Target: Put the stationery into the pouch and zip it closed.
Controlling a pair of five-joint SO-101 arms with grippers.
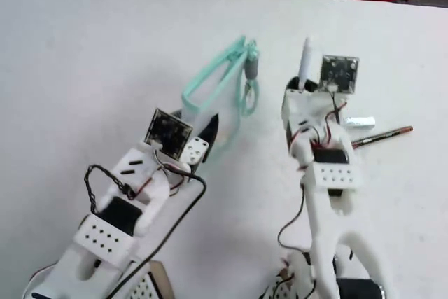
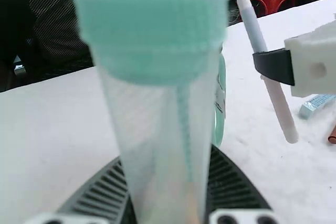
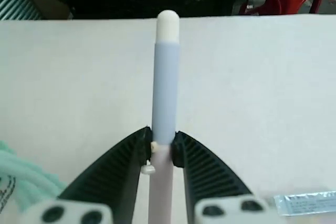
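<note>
High view: left hand (image 1: 205,138) is clamped on the pouch (image 1: 218,92) at upper middle, right hand (image 1: 301,89) pinches a pen (image 1: 306,57) just right of it, pencil (image 1: 383,134) and a small packet (image 1: 361,122) lie on the worktop (image 1: 84,54) at right. Left wrist view: pen's tilted beside the teal rim (image 2: 152,30), so I'd bet it snags there and shoves the floppy pouch. Right wrist view: gripped near the middle, both ends free, could pivot or slip.
</note>
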